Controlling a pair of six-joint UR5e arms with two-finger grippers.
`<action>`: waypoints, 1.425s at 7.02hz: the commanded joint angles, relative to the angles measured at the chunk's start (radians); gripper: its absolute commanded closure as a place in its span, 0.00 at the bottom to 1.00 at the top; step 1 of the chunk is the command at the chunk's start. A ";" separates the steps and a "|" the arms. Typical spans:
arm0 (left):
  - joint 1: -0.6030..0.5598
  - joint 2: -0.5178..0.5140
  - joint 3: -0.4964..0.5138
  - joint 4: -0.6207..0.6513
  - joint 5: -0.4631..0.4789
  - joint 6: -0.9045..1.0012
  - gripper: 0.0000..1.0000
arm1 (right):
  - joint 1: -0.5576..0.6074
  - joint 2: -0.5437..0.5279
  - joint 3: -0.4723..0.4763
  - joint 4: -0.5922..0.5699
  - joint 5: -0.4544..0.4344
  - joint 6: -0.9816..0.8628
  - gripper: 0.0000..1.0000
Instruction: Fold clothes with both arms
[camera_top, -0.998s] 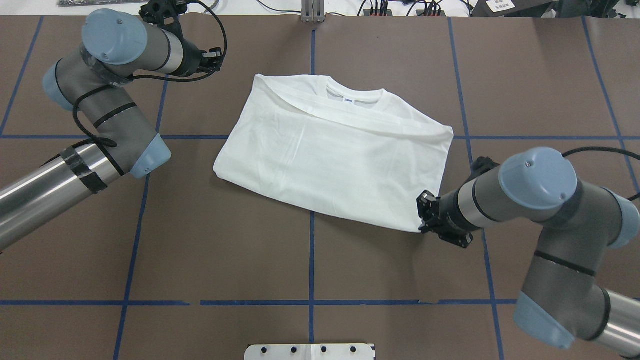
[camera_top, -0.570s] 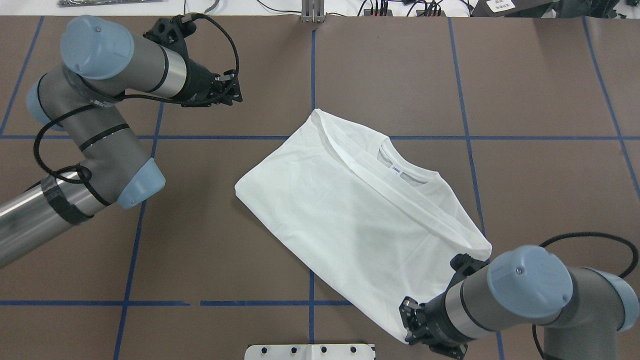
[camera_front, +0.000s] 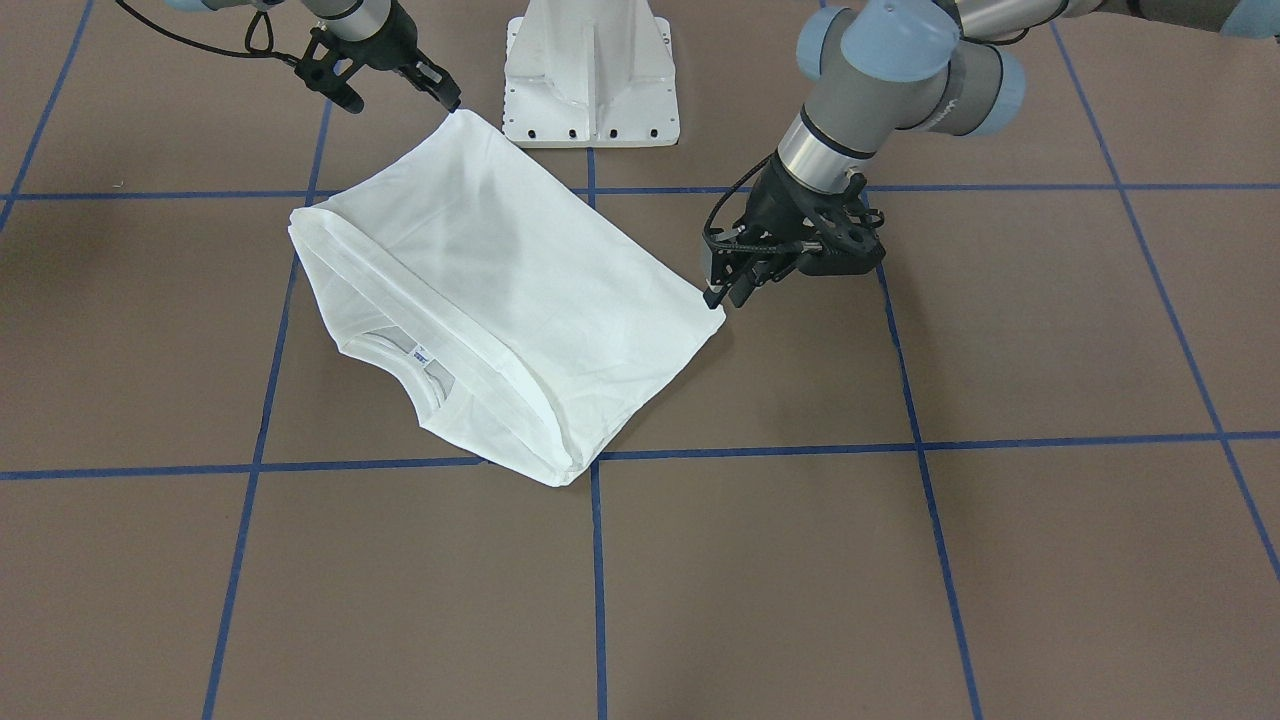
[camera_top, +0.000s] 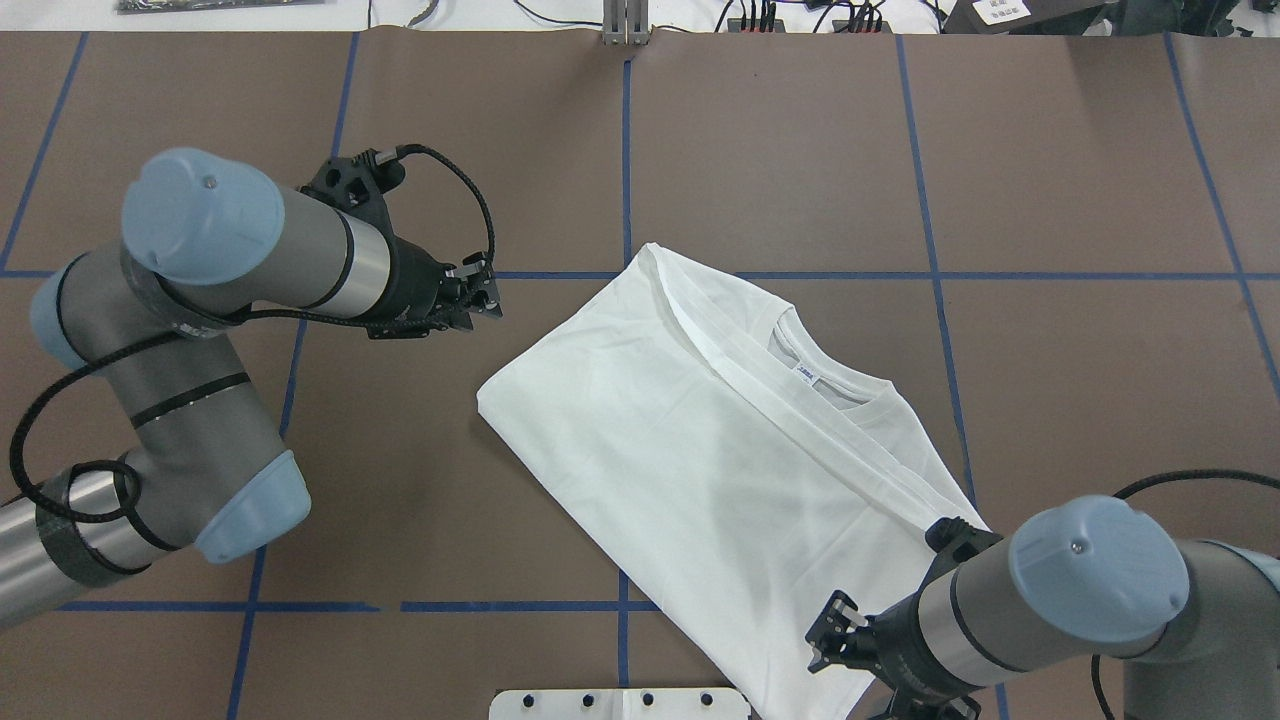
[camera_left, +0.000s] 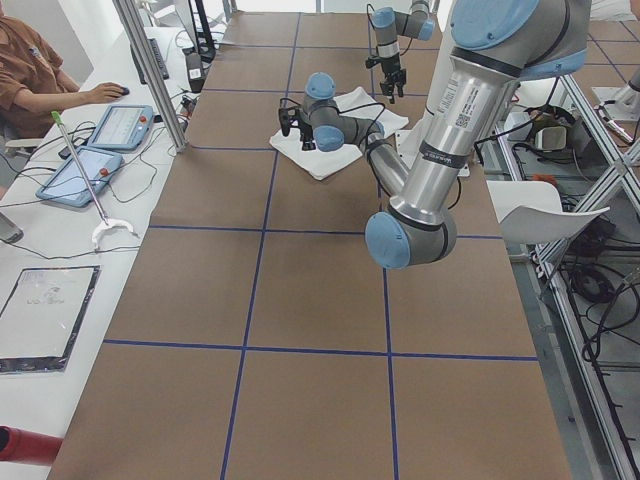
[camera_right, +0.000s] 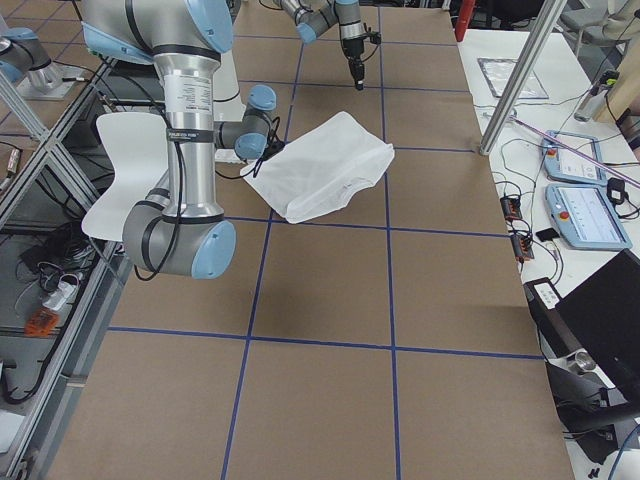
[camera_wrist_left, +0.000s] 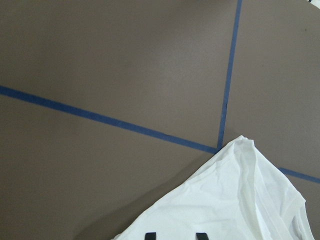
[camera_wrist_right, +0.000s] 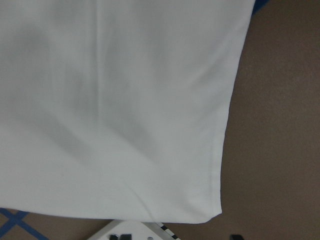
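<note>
Lying: white long-sleeved cotton T-shirt (camera_top: 700, 480), dragged to robot-side edge.
Black right gripper (camera_top: 826, 632): opening wide, releasing corner.
Black left gripper (camera_top: 488, 298): narrow, empty, awaiting fold.

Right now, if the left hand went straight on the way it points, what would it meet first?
Probably the white T-shirt, near its nearest corner; the left hand tilts down toward that corner. How high it hangs above the cloth is unclear.
</note>
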 joint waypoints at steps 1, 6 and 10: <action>0.132 0.017 0.004 0.025 0.079 -0.086 0.50 | 0.233 0.028 -0.042 0.000 0.055 -0.022 0.00; 0.181 0.008 0.103 0.023 0.166 -0.085 0.50 | 0.387 0.091 -0.142 -0.001 0.049 -0.198 0.00; 0.162 0.002 0.125 0.022 0.217 -0.073 1.00 | 0.387 0.090 -0.160 -0.001 0.047 -0.198 0.00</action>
